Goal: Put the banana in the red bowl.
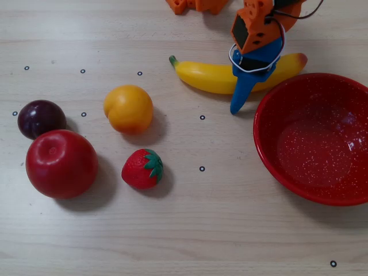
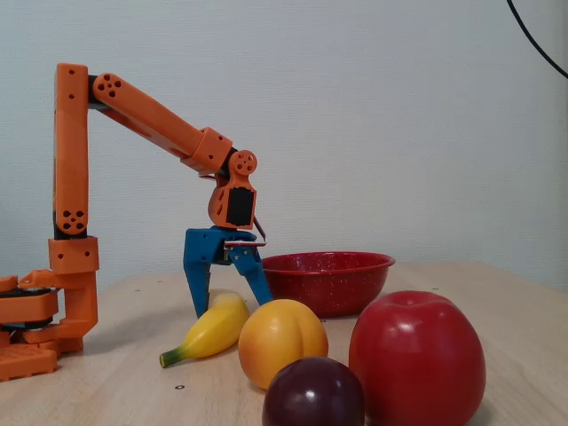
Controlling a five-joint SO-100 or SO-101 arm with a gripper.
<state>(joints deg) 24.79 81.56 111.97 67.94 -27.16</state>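
No readable writing anywhere. Your long glossy yellow plastic banana (image 1: 210, 77), green stem and orange-brown end, lies on the table (image 1: 230, 230) at upper centre of the overhead view, just left of the speckled red bowl (image 1: 270, 144); blue fingers (image 2: 200, 284) spread, straddling it.

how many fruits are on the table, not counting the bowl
5: banana under the end effector, orange-yellow fruit, strawberry, red apple, dark plum at overhead left.

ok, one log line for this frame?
stage: pre-grasp | pincer: open, straddling banana | banana: on table, not lifted | red bowl: empty
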